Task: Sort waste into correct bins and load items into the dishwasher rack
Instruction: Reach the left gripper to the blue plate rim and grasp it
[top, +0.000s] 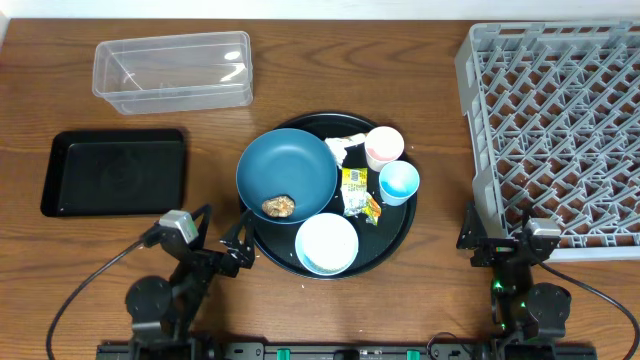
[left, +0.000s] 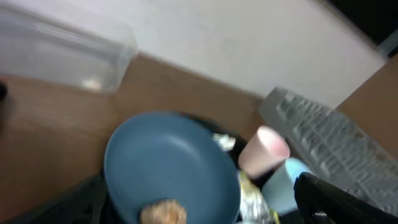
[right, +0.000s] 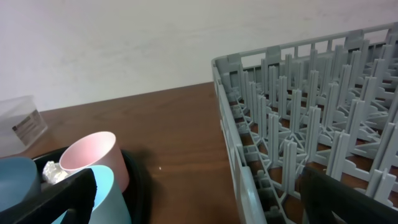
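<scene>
The sorting does not look begun yet. Both arms sit low at the near edge of the counter (top: 420, 300). The left fingers (top: 224, 243) are spread wide and hold nothing, and the right fingers (top: 478, 245) are the same.

All the task's things sit together on the round black tray (top: 392, 232). The brown lump (top: 279, 206) lies in the big blue bowl (top: 290, 165). The wrapper (top: 357, 192) and the tissue (top: 345, 148) lie between that bowl and the cups.

I think the waste should go first. A good next move is for the left fingers to come down from above, over the bowl's rim, and pinch the lump.

The clear tub (top: 170, 68) and the flat black tray (top: 115, 172) are on the left, and the rack (top: 560, 130) is on the right. The pink cup (top: 384, 147), the light-blue cup (top: 399, 183) and the white bowl (top: 327, 243) crowd the wrapper, so that pick is tight.
</scene>
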